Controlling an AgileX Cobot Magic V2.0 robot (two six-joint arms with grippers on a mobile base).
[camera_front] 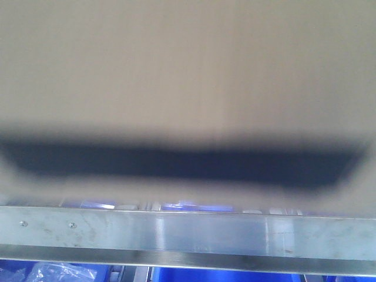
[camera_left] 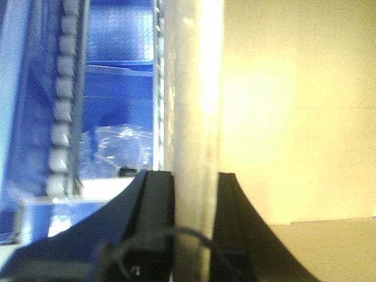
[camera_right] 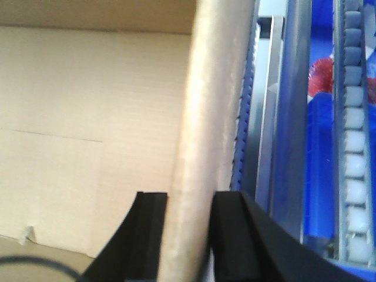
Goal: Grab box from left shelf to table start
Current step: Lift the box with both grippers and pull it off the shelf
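Observation:
The brown cardboard box (camera_front: 188, 70) fills the upper front view, very close and blurred, its black printed panel (camera_front: 176, 164) a dark band across it. Below runs the left shelf's silver rail (camera_front: 188, 235) with small screws. In the left wrist view my left gripper (camera_left: 197, 176) is shut on the box's upright side wall (camera_left: 194, 88), one black finger on each face, the open box interior (camera_left: 294, 117) to the right. My right gripper (camera_right: 188, 197) clamps the opposite wall (camera_right: 205, 88) the same way, the interior (camera_right: 88, 117) to its left. The table is out of view.
Blue plastic bins (camera_front: 235, 276) sit under the rail, one holding clear plastic bags (camera_front: 53, 273). Roller tracks run close beside each gripped wall (camera_left: 61, 88) (camera_right: 355, 117). A blue bin (camera_left: 117, 35) lies beyond the left wall, and something red (camera_right: 322, 73) shows beyond the right one.

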